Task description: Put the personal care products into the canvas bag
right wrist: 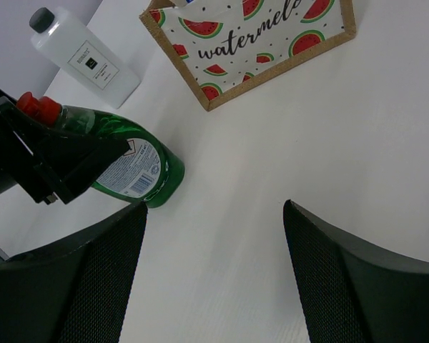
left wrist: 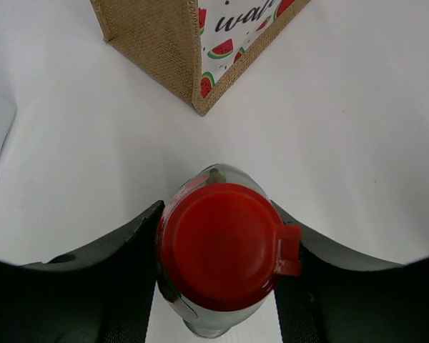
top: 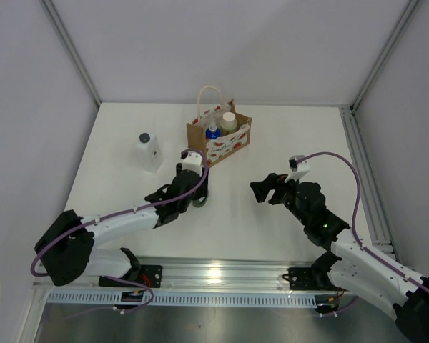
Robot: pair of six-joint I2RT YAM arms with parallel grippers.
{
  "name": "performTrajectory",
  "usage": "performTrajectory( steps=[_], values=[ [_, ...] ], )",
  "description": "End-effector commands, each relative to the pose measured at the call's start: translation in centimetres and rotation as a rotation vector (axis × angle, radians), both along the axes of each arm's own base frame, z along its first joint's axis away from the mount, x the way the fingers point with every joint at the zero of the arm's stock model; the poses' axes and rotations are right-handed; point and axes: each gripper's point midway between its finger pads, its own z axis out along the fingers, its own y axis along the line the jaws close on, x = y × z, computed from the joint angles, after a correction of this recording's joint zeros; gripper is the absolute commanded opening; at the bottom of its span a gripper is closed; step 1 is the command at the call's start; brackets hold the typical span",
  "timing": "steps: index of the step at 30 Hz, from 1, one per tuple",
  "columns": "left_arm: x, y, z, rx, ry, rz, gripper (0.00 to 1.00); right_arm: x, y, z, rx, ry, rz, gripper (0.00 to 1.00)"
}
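Just off the near corner of the small brown canvas bag with watermelon-printed white sides (top: pixel 227 145), I see my left gripper (left wrist: pixel 218 243) closing on the dark green bottle with red cap (right wrist: pixel 129 168). My right gripper (right wrist: pixel 214 207) hangs with its fingers apart, holding nothing. A translucent white bottle with black cap (top: pixel 149 151) stands left of the bag.

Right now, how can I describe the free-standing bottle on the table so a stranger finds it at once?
Find the watermelon bag at the far middle of the table; the bottle stands alone to its left. Only it has a whitish body and black cap, and nothing touches it, while the green bottle is between the left gripper's fingers.
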Motion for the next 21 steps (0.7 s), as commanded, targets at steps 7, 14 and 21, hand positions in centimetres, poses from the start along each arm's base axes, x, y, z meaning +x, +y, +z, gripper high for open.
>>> performTrajectory(
  steps=[7, 14, 21],
  values=[
    [0.0, -0.2, -0.3, -0.034, -0.022, -0.001, 0.46, 0.1, 0.2, 2.0, 0.027, -0.051, 0.005, 0.8],
    [-0.3, -0.2, -0.6, -0.044, -0.011, 0.003, 0.0, 0.1, 0.2, 1.9, 0.024, -0.049, 0.005, 0.8],
    [-0.1, 0.3, 3.6, -0.105, -0.079, 0.039, 0.01, 0.1, 0.2, 2.0, 0.027, -0.051, 0.005, 0.8]
  ],
)
